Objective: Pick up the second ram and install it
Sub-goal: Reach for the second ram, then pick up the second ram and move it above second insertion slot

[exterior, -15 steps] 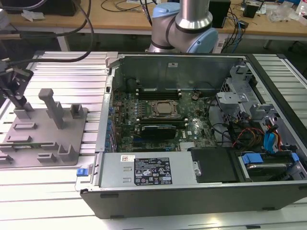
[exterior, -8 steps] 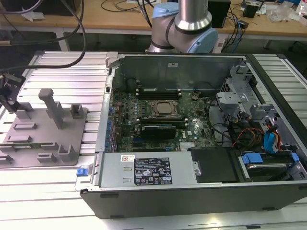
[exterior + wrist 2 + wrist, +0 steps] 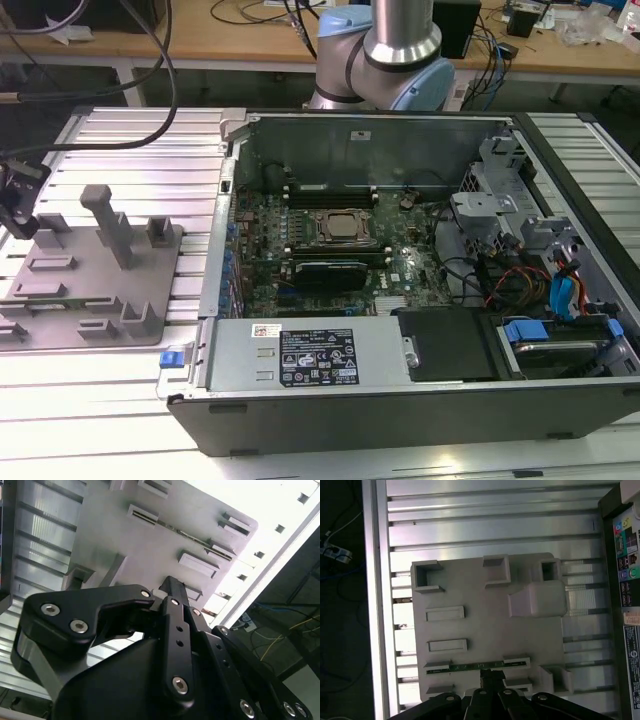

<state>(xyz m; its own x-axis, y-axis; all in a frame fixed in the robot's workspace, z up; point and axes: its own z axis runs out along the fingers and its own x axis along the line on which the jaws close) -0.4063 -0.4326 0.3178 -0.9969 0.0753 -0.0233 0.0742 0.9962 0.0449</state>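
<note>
Ribbed metal table is spanning the exterior view. At nine o'clock, the gripper is hovering over a grey tray with upright posts. From centre to three o'clock, an open computer case is lying with its motherboard exposed. In the first wrist view, the ram is standing on edge in the tray's slots, a thin green strip, with the gripper just beside its middle. The claw is pressed together. The ram seems not yet lifted. Gripping well likely means centring on the strip, pinching its flat faces, and lifting straight up without twisting.
</note>
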